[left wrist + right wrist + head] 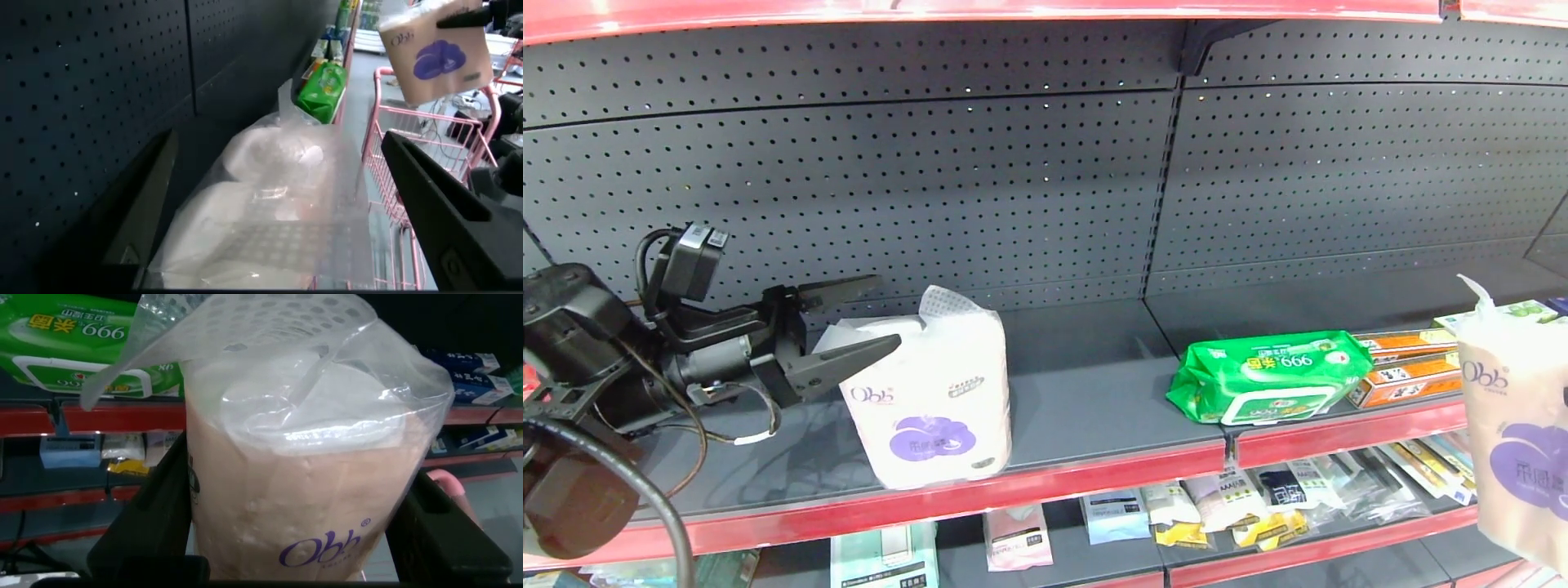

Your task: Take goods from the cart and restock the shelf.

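- Shelf (1094, 408): a dark grey board with a red edge strip (1045, 482) along its near side and a perforated pegboard panel (931, 163) behind it.
- First roll pack (939, 392): a white paper-roll bundle in clear wrap. It stands upright on the left part of the shelf, close to the near edge. Its front carries purple script near the top and a purple flower-shaped badge lower down.
- Left gripper (886, 310): it is level with the upper part of this pack, coming in from the left. The jaws are spread wide, with one finger on the far side of the pack and one on the near side, and they are not clamped on it. Whether either finger touches the wrap cannot be told.
- Second roll pack (1515, 441): it has the same purple script and badge, and it is held in the air at the far right, in front of the shelf edge.
- Right gripper (298, 539): its black fingers press against both sides of this pack, so it has hold of it.
- Cart (392, 163): a pink wire frame below the lifted pack, in front of the shelf.
- Green wipes pack (1270, 376): it lies flat on the right part of the shelf, with a white flap label and white print.
- Orange boxes (1409, 367): they are stacked just to the right of the wipes.
- Small packets (1233, 506): they lie on the level below.
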